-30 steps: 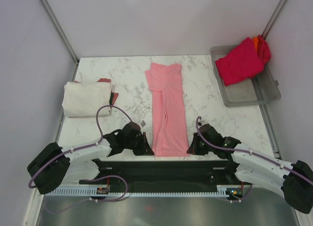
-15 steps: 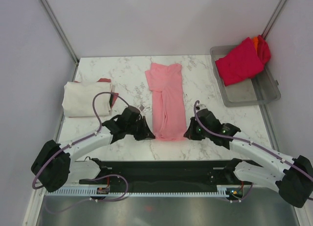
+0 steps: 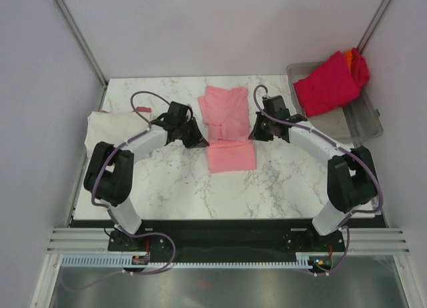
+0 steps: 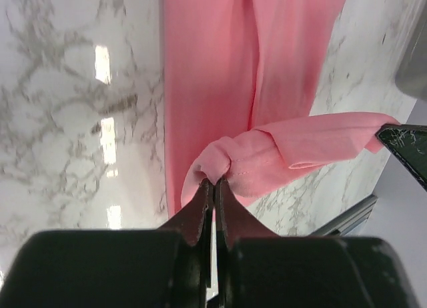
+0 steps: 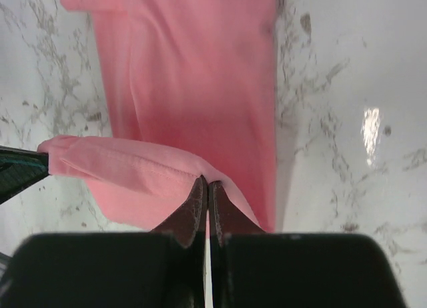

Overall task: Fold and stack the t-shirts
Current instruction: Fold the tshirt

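A light pink t-shirt lies as a long narrow strip in the middle of the table, its near end lifted and carried back over itself. My left gripper is shut on the left corner of that lifted hem. My right gripper is shut on the right corner. The hem hangs between them above the rest of the shirt. A folded cream-white shirt lies at the left on a dark red one. A crimson shirt and an orange one lie in the tray.
A grey translucent plastic tray stands at the back right corner. The marble table ends in a black rail near the arm bases. White walls close the back and sides.
Both grippers have moved away from the near edge toward the back, pulling the pink shirt's near hem up and over the shirt. The strip now looks about two thirds as long.
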Controlling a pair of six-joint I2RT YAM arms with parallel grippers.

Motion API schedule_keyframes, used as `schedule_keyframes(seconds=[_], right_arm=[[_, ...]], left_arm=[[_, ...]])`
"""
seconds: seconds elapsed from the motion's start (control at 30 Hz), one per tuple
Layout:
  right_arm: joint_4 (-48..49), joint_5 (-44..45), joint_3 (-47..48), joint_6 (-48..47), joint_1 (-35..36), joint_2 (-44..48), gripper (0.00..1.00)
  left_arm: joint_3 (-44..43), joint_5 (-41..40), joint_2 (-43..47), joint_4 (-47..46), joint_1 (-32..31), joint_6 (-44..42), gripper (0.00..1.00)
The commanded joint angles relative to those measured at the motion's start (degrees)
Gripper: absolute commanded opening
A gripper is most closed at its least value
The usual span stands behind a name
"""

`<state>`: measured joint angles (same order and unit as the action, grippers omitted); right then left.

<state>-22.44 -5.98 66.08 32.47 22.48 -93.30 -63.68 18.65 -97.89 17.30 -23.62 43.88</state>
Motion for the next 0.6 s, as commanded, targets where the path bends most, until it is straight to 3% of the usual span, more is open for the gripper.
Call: schedule_keyframes(seconds=[0.0,0.43,0.47,0.5,0.53,0.57], right_arm=[[1.17,-2.72,8.25,-2.85,-2.43,-5.57,0.00],[0.64,-8.52,30.31,-0.83,-8.94,-27.19,0.00],[0.81,-8.70,31.46,-0.74,-9.21,-29.12,0.00],[0.90,-9.13,32.78,-0.74,-9.38,-30.09,0.16],[1.08,-9.49,34.88,-1.61,-9.47,-31.32,0.42],[1.08,-9.14,35.25,-1.79,-9.39,-31.25,0.63]], left_arm=[[-8.81,2.35,-6.23,3.17,2.16,-4.50,0.02],[-40.44,5.86,-29.27,10.65,6.39,-5.12,0.02],[-42.04,6.48,-30.77,10.91,6.56,-5.21,0.09],[-43.79,7.09,-31.83,12.04,7.00,-5.38,0.23],[-46.07,7.18,-32.71,12.66,7.01,-5.99,0.39],[-46.27,6.92,-32.37,13.02,7.09,-6.61,0.47]])
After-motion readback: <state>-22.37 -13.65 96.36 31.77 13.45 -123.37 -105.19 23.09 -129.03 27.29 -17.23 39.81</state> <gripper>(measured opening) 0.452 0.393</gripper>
